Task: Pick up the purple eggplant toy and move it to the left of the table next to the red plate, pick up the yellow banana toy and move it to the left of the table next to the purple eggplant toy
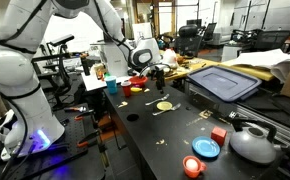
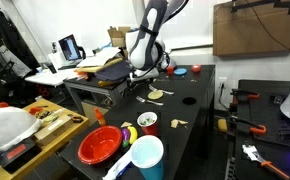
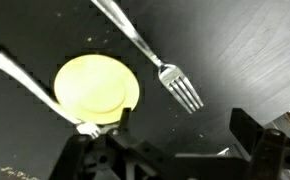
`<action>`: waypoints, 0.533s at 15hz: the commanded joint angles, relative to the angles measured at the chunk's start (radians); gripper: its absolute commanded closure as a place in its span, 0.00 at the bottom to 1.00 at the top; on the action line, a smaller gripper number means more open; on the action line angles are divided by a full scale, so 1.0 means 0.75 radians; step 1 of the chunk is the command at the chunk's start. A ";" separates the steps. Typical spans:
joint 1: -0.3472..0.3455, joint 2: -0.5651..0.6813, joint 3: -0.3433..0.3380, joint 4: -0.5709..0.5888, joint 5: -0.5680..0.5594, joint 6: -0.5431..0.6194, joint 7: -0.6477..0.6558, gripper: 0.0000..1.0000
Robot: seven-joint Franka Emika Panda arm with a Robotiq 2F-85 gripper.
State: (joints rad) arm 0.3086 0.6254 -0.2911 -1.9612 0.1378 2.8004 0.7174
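The gripper (image 1: 157,72) hangs over the black surface (image 1: 175,135), off to the side of a pale yellow disc (image 1: 164,104); both exterior views (image 2: 145,72) show it in that place. In the wrist view the jaws stand apart at the bottom of the frame, with only bare dark surface between them and nothing held. In that view the pale yellow disc (image 3: 97,85) lies ahead of the jaws and off to one side, and a silver fork (image 3: 180,85) lies ahead of the gap, its tines pointing toward the gripper (image 3: 175,150). A second thin metal utensil (image 3: 30,80) runs along the disc's near side.

The yellow banana toy (image 2: 130,131) is well apart from the jaws. In an exterior view it lies at the near end of the surface, just beside the rim of the red plate (image 2: 95,148). A small red cup (image 2: 147,122) and a light blue cup (image 2: 147,156) stand close by. The purple eggplant toy can be made out beside the banana in that view.

At the opposite end of the surface, in an exterior view, sit a blue plate (image 1: 206,148), an orange-red cup (image 1: 192,166), a red cube (image 1: 218,134) and a grey kettle (image 1: 253,143).
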 commanded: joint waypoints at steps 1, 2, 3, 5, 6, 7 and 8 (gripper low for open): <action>0.052 -0.064 -0.127 -0.039 -0.174 -0.168 0.073 0.00; 0.040 -0.077 -0.139 -0.035 -0.225 -0.255 0.051 0.00; 0.020 -0.086 -0.138 -0.026 -0.272 -0.332 0.033 0.00; -0.026 -0.114 -0.120 -0.015 -0.353 -0.477 0.002 0.00; -0.054 -0.131 -0.101 -0.011 -0.383 -0.546 -0.018 0.00; -0.088 -0.151 -0.076 -0.007 -0.403 -0.619 -0.055 0.00; -0.114 -0.167 -0.058 -0.002 -0.423 -0.675 -0.071 0.00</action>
State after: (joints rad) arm 0.2816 0.5666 -0.3805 -1.9553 -0.1285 2.4196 0.7067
